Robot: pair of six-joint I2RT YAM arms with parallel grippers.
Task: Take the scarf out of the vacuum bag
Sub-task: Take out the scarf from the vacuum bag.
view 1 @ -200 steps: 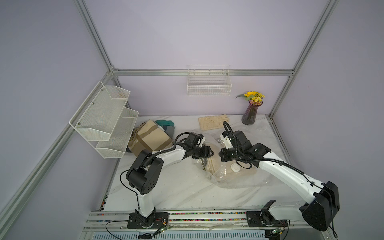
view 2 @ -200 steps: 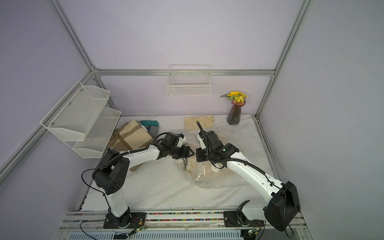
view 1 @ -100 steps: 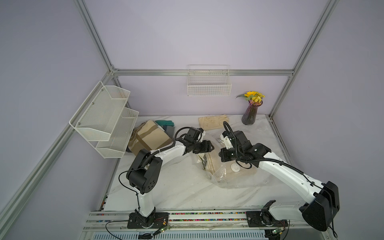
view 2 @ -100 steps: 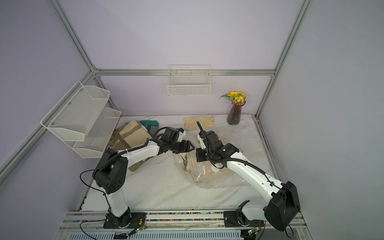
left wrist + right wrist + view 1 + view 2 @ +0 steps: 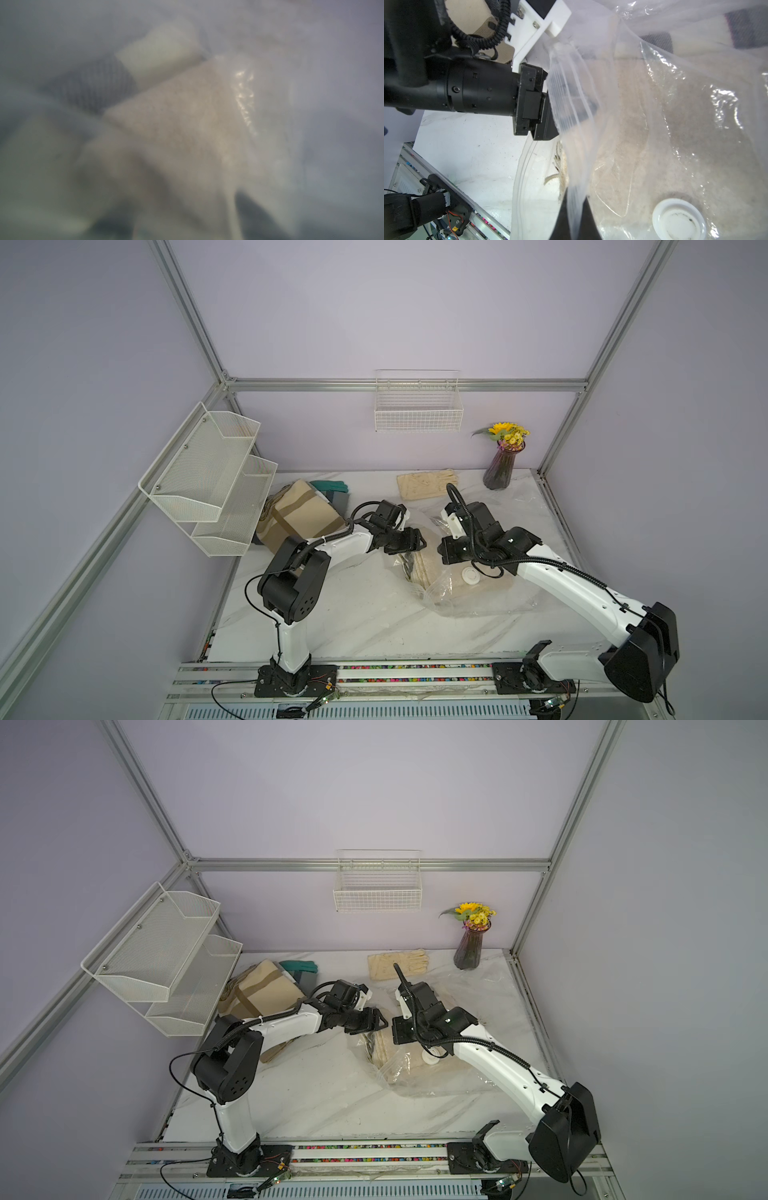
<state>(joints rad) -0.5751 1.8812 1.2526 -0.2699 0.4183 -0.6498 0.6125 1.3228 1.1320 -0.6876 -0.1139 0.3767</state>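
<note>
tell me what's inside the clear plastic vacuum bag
A folded beige knitted scarf lies in the crinkly transparent plastic vacuum bag, beneath its round white valve cap. The left claw reaches into its mouth. Anything under the scarf is covered.

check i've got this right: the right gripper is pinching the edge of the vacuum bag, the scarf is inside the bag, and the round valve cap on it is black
The valve cap is white, not black; the right wrist view shows it. The rest holds: the right gripper pinches the edge of the vacuum bag and the scarf is inside it.
</note>
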